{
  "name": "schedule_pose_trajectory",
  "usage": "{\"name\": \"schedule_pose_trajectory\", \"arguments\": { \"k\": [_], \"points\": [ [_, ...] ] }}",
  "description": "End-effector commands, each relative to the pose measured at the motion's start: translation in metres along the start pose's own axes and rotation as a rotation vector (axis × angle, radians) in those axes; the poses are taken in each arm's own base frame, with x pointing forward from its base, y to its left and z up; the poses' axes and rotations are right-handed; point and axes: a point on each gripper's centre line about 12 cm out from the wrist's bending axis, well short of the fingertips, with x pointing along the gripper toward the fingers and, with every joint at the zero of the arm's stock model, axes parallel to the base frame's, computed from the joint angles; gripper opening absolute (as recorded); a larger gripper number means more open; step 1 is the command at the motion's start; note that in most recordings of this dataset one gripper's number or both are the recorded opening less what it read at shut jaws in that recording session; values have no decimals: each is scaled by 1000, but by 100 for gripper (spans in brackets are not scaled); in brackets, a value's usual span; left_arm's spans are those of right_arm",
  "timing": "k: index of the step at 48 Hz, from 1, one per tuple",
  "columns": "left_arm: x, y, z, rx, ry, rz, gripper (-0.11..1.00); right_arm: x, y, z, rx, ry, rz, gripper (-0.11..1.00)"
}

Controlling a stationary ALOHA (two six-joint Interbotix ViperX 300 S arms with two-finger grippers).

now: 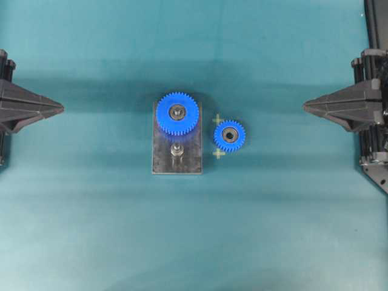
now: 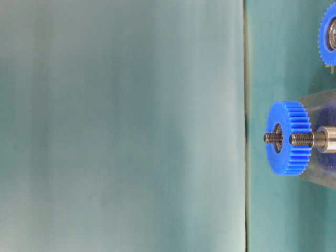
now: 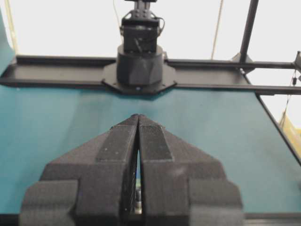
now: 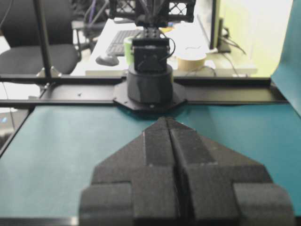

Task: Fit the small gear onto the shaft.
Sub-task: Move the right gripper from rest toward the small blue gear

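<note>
The small gear (image 1: 229,135) lies flat on the teal mat, just right of the dark plate (image 1: 163,159); only its edge shows in the table-level view (image 2: 328,32). The shaft (image 1: 176,149) stands bare on the plate's near half and appears as a threaded silvery pin (image 2: 310,139). Behind it sits the larger blue gear (image 1: 177,113) (image 2: 287,137) on its own pin. My left gripper (image 1: 61,109) (image 3: 138,117) hovers far left, shut and empty. My right gripper (image 1: 305,107) (image 4: 168,120) is far right, shut and empty, a good way from the small gear.
Two pale yellow cross marks (image 1: 218,120) (image 1: 219,154) flank the small gear. Each wrist view faces the opposite arm's black base (image 3: 139,63) (image 4: 150,82) on a black rail at the mat's edge. Bare teal mat lies between my left gripper and the plate.
</note>
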Motion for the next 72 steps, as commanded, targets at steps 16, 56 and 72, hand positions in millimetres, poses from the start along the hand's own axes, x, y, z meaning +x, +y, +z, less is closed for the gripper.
{"name": "schedule_pose_trajectory", "arguments": {
  "k": [16, 56, 72],
  "points": [
    [21, -1, -5, -26, 262, -2, 0, 2, -9, -15, 238, 287, -79, 1],
    [66, -6, -49, -11, 600, -17, 0, 79, -30, -97, 358, 1020, -236, 1],
    [63, -6, -53, -7, 609, -19, 0, 110, -50, -140, 390, 1154, -303, 53]
  ]
}}
